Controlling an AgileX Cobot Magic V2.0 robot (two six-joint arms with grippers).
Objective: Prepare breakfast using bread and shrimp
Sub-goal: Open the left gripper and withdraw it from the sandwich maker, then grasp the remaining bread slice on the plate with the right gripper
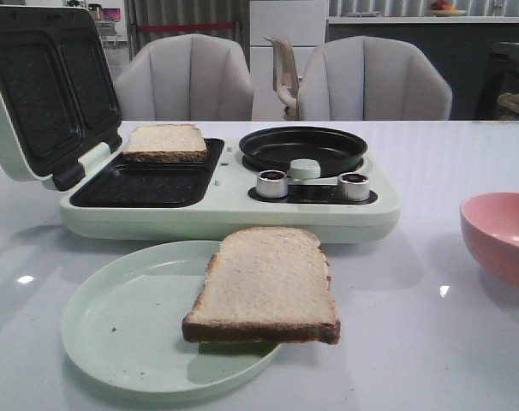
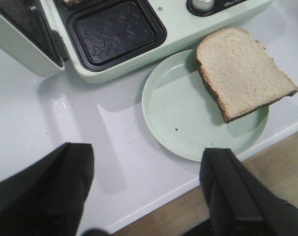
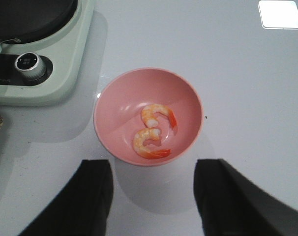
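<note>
One bread slice (image 1: 266, 285) lies on the pale green plate (image 1: 114, 330), overhanging its right rim; it also shows in the left wrist view (image 2: 241, 71). A second bread slice (image 1: 165, 142) lies in the far slot of the open sandwich maker (image 1: 225, 214). Two curled orange-pink shrimp (image 3: 158, 115) (image 3: 148, 143) lie in the pink bowl (image 3: 188, 93). My left gripper (image 2: 148, 189) is open and empty above the table's near edge, short of the plate (image 2: 188, 123). My right gripper (image 3: 153, 194) is open and empty just short of the bowl. Neither gripper shows in the front view.
The sandwich maker's lid (image 1: 41, 86) stands open at the left. Its near slot (image 1: 140, 184) holds nothing. A black round pan (image 1: 302, 147) and two metal knobs (image 1: 272, 183) (image 1: 354, 186) sit on its right half. The pink bowl (image 1: 504, 235) is at the right edge. Chairs stand behind the table.
</note>
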